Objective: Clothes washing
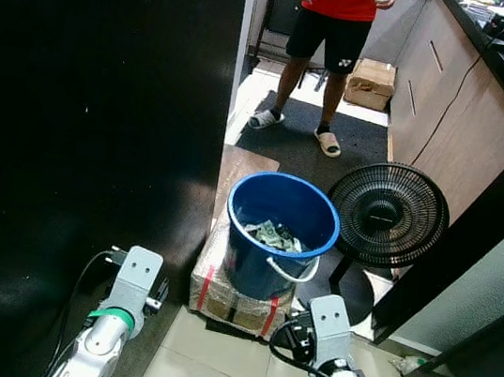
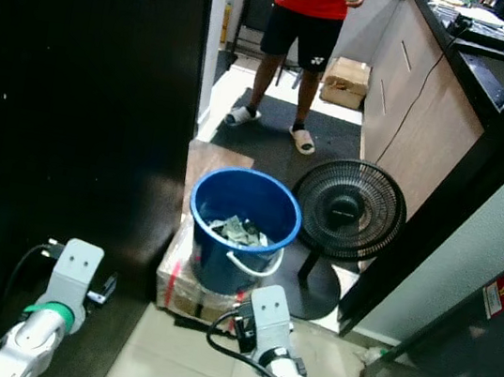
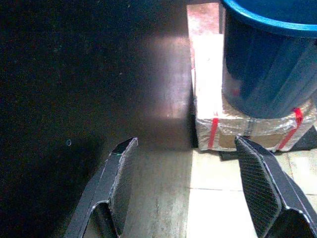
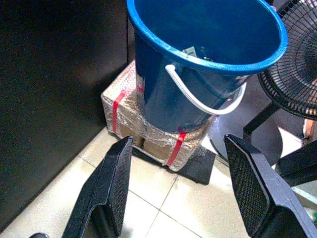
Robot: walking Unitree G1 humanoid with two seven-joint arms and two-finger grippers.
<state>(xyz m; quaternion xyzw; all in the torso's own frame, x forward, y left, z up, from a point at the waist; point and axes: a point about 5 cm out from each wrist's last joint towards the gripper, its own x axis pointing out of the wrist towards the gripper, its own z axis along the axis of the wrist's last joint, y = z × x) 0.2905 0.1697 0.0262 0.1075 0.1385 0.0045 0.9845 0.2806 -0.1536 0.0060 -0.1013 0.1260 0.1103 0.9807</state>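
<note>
A blue bucket (image 1: 280, 235) with a white handle (image 4: 203, 101) stands on a plastic-wrapped box (image 1: 233, 301) with red tape. Crumpled clothes (image 1: 273, 235) lie at the bucket's bottom. My left gripper (image 3: 190, 191) hangs low on the near left of the box, open, with nothing between its fingers. On the near right of the box my right gripper (image 4: 183, 186) is open too, pointing at the bucket and the box from a short way off. Both arms show low in the eye views, the left arm (image 1: 114, 320) and the right arm (image 1: 332, 348).
A large black panel (image 1: 88, 145) fills the left side. A black floor fan (image 1: 386, 215) stands just right of the bucket. A person (image 1: 328, 29) in a red shirt and black shorts stands farther back on a dark mat. Kitchen cabinets (image 1: 453, 114) line the right.
</note>
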